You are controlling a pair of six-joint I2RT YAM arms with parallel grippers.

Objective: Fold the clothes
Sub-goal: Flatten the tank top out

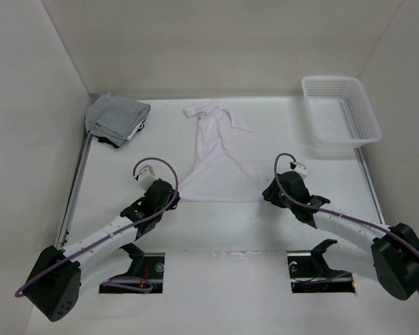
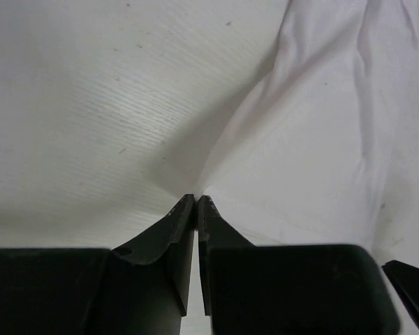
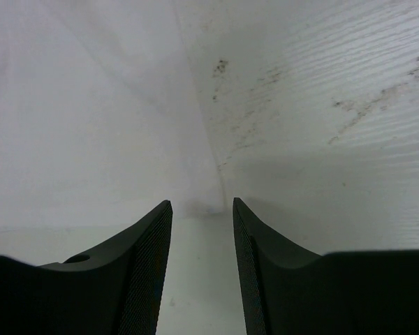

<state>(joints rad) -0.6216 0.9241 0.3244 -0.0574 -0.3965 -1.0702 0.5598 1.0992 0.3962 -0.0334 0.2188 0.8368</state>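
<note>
Noted scuffed white table (image 1: 216, 234), white walls (image 1: 216, 42); grey cloth stack (image 1: 115, 117), plastic basket (image 1: 339, 143) at back. Found left gripper (image 2: 196, 199) pinching white garment (image 1: 220, 164), right gripper (image 3: 202, 204) agape.

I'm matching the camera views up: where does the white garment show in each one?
Top external: white garment spread at the middle of the table.
Left wrist: right half of the picture, its corner pinched in the left gripper.
Right wrist: left half, its edge reaching the open right gripper.
Shared landmark: the bare white table beside the garment.
</note>
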